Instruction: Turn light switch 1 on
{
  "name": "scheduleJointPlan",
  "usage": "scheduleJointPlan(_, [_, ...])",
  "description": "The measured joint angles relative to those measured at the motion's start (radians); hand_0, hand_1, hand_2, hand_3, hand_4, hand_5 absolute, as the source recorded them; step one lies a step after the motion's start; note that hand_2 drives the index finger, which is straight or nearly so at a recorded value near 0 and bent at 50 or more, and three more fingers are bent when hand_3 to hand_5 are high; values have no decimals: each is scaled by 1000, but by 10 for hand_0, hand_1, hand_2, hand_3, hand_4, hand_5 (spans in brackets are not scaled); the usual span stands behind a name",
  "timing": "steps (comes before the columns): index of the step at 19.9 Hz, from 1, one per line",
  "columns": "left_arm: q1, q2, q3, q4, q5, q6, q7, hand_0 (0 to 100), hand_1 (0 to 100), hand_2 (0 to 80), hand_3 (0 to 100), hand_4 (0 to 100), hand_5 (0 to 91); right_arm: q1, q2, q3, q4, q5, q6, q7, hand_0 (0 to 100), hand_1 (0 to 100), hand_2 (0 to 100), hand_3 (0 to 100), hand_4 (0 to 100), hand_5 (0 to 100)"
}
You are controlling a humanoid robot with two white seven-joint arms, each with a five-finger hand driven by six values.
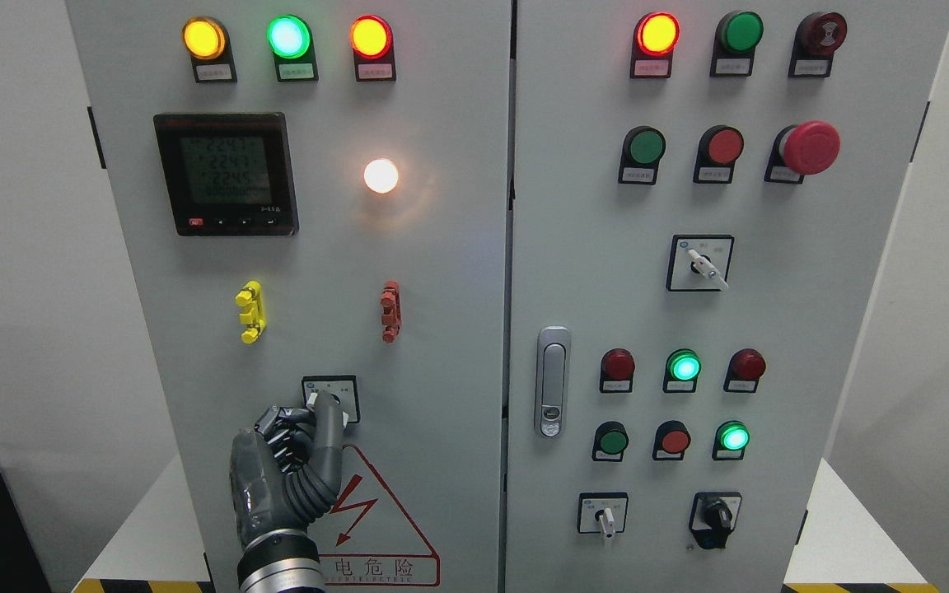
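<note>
A small rotary selector switch (344, 397) on a black-framed plate sits low on the left cabinet door (441, 329). My left hand (297, 449) rises from the bottom edge in front of that door. Its thumb (328, 412) lies across the switch knob, hiding most of it, and the other fingers are curled beside it at the left. Whether the fingers pinch the knob I cannot tell. Above, a round white lamp (381, 175) glows brightly on the same door. My right hand is out of view.
The left door carries a digital meter (226, 175), yellow (250, 311) and red (390, 310) clips and a high-voltage warning triangle (376, 519). The right door holds a handle (553, 381), lit lamps, push buttons, a red emergency stop (808, 148) and more rotary switches (698, 263).
</note>
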Motion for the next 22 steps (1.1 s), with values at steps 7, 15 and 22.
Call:
scheduleJointPlan(7, [0, 0, 0, 0, 0, -5, 0, 522, 448, 637, 1000, 978, 879, 0, 0, 0, 0, 0, 0, -1, 0, 0, 0, 0, 0, 0])
scheduleJointPlan(15, [0, 0, 0, 1, 0, 1, 1, 345, 452, 649, 1000, 979, 881, 0, 0, 0, 0, 0, 0, 2, 0, 0, 0, 0, 0, 0])
scheduleJointPlan(22, [1, 0, -1, 3, 0, 2, 5, 252, 443, 657, 1000, 981, 882, 0, 0, 0, 0, 0, 0, 2, 0, 0, 0, 0, 0, 0])
